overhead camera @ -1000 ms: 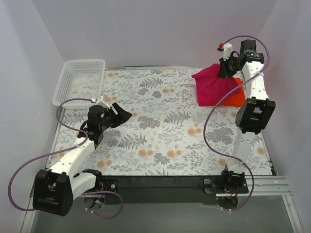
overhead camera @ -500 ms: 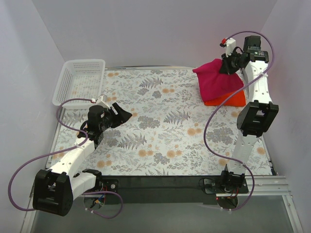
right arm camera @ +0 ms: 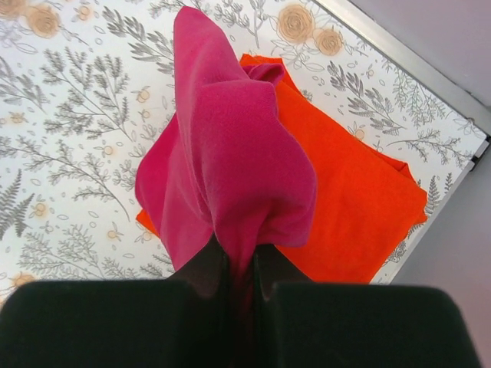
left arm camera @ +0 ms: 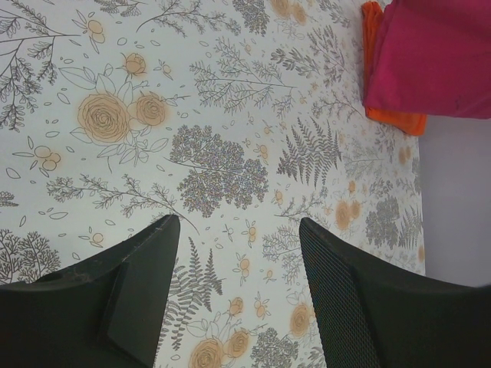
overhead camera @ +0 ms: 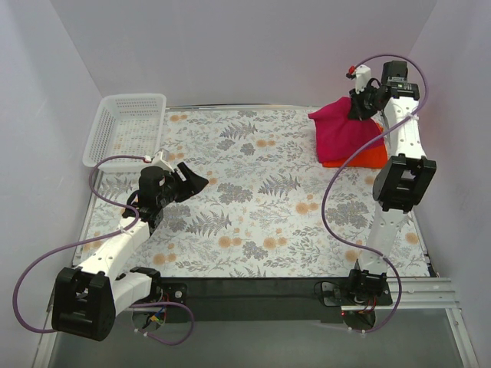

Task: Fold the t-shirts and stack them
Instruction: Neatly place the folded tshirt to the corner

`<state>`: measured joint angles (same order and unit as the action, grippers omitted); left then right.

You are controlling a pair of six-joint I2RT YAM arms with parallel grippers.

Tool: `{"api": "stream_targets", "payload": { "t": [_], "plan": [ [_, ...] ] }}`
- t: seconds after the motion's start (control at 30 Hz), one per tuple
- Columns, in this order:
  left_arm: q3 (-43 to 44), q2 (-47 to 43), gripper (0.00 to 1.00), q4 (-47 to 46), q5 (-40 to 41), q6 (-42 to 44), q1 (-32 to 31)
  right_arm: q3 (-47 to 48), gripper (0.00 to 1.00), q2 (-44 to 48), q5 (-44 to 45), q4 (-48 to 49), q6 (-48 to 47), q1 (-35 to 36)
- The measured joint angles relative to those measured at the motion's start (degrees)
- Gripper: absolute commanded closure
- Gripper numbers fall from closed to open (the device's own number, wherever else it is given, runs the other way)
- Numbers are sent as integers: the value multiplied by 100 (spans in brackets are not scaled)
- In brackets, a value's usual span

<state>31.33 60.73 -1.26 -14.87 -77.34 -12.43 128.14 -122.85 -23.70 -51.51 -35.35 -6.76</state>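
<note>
Right hand [right arm camera: 242,270]: clamped tight on a bunched fold of the magenta shirt [right arm camera: 230,153], holding it raised.
Magenta shirt: draped over the orange shirt [right arm camera: 345,192], its lower edge seemingly resting there.
Orange shirt: folded flat at the counter's [overhead camera: 253,199] far right corner.
Left hand [left arm camera: 236,230]: fingers wide apart, holding nothing, above the floral counter.

You had two shirts: one pink shirt [overhead camera: 341,130] and one orange shirt [overhead camera: 369,159]. You had one basket [overhead camera: 126,126], one table [overhead camera: 253,211] and two grippers, the left gripper [overhead camera: 201,178] and the right gripper [overhead camera: 360,108].
</note>
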Motion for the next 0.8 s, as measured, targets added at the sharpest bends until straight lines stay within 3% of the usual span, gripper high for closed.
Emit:
{"api": "stream_targets", "payload": {
  "t": [0.8],
  "plan": [
    [0,70,41,-2,0,0,0,-46,92,-667,748,811,131,-125]
  ]
}}
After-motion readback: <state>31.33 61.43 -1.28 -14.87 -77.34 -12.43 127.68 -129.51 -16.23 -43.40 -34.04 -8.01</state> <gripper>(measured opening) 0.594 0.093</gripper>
